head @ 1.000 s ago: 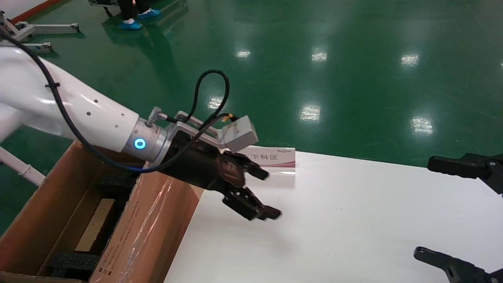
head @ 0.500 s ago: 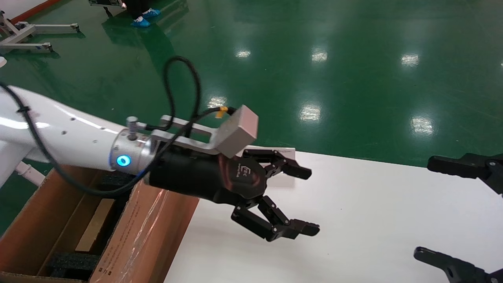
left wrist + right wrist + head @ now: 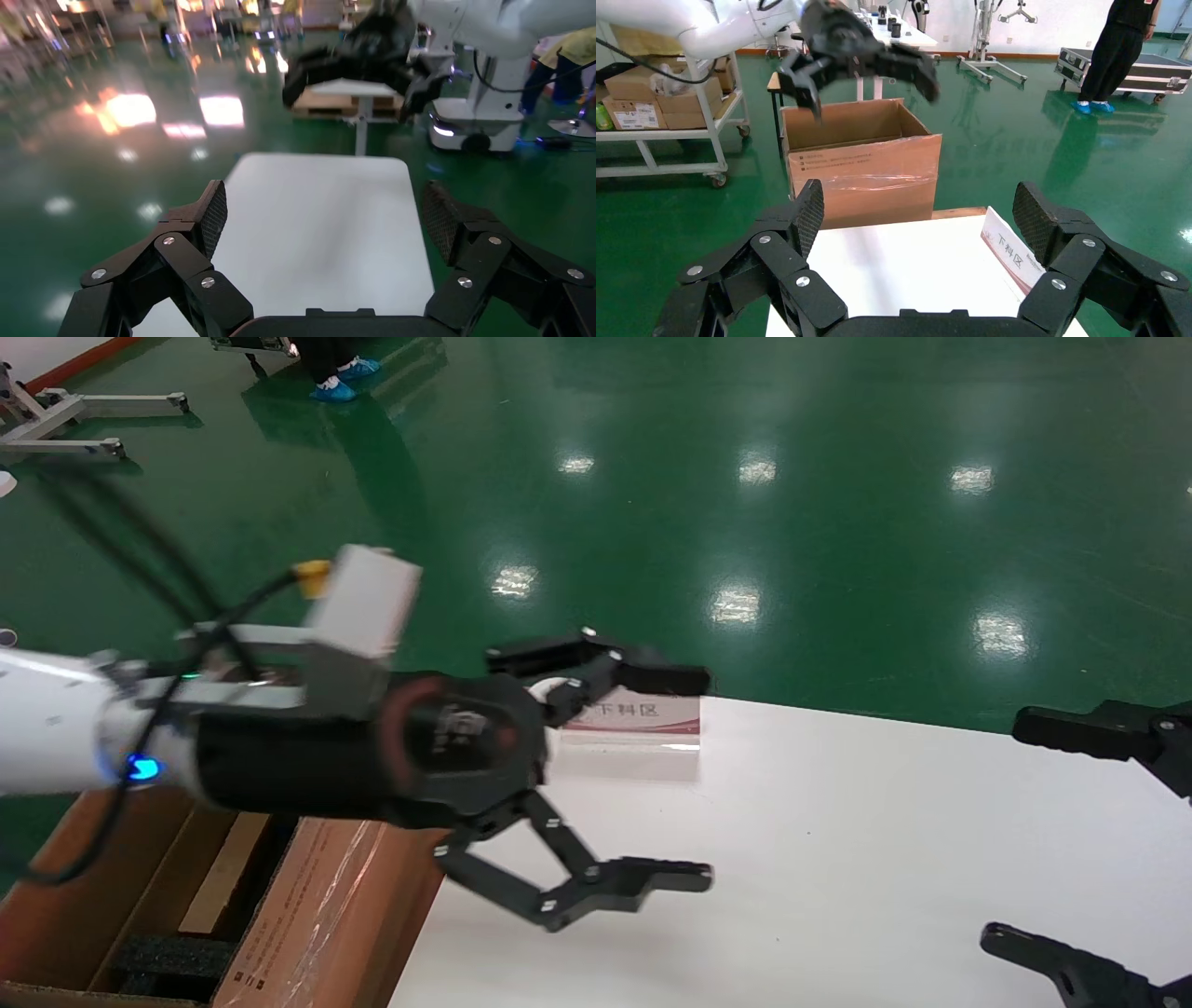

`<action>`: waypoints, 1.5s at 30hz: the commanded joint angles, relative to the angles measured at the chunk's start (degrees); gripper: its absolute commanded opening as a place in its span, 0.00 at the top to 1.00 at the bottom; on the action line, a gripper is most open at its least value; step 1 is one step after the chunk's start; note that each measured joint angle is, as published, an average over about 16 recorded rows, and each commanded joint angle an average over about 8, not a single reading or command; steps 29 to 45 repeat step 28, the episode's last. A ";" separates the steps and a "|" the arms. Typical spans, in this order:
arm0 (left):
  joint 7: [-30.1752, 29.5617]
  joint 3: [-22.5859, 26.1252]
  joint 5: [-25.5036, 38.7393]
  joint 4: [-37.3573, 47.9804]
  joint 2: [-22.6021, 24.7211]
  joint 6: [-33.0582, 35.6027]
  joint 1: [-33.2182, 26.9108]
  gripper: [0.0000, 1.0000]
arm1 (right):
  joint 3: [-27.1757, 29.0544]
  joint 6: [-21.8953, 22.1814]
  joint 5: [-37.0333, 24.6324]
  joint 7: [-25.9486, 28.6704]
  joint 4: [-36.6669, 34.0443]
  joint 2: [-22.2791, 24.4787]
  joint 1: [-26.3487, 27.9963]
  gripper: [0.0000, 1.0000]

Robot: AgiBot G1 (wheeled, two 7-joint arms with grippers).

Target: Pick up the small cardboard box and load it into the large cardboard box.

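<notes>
The large cardboard box (image 3: 317, 905) stands open at the table's left end, with a clear tape strip on its side; it also shows in the right wrist view (image 3: 863, 168). Inside it, a flat tan cardboard piece (image 3: 223, 873) stands between black foam pieces (image 3: 168, 957); I cannot tell whether this is the small cardboard box. No small box lies on the table. My left gripper (image 3: 694, 775) is open and empty, hovering over the table's left part just beside the carton. It also shows in its own wrist view (image 3: 325, 210). My right gripper (image 3: 1010, 829) is open and empty at the right edge.
The white table (image 3: 838, 859) carries a small white sign with red trim (image 3: 643, 714) at its far edge. Green floor lies beyond. A person (image 3: 1116, 49) and a rack of boxes (image 3: 638, 105) stand far off.
My left arm has drawn back to the left and lifted, and its gripper has turned level. The right arm has not moved.
</notes>
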 commanded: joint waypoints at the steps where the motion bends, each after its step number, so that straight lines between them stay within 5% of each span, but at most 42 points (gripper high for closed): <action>1: 1.28 -3.79 -0.58 -0.59 -0.20 0.94 2.48 0.00 | 0.04 -0.01 -0.02 0.02 0.01 -0.01 -0.01 0.00; 45: 1.52 -4.88 -0.83 -0.68 -0.30 1.13 3.09 0.00 | 0.42 -0.13 -0.25 0.23 0.07 -0.14 -0.11 0.00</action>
